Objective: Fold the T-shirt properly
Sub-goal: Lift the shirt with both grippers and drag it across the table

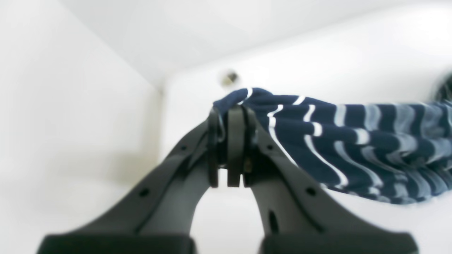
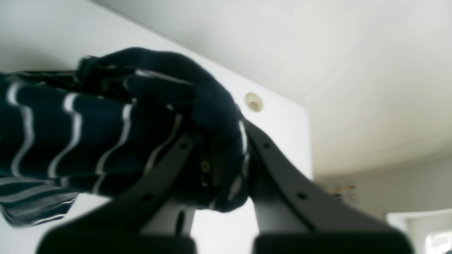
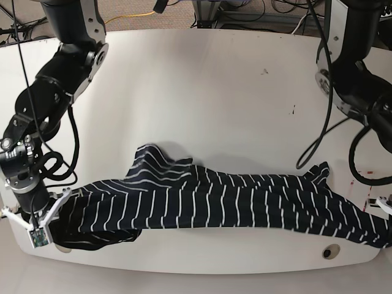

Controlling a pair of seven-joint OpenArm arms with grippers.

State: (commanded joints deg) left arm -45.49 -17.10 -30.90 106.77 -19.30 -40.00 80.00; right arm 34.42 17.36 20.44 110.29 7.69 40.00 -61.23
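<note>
1. The soft navy T-shirt with thin white stripes (image 3: 233, 205) is stretched lengthwise along the near edge of the white oval table (image 3: 202, 86), one sleeve bunched up toward the middle.
2. Its end at the near corner on the base view's left is pinched in the pressed-together dark right gripper (image 2: 219, 165).
3. Its opposite end, at the other near corner, is clamped by the dark left gripper (image 1: 229, 148), fabric bunched over the fingertips.
4. A round hole (image 3: 330, 252) is seen in the table near that edge.
</note>
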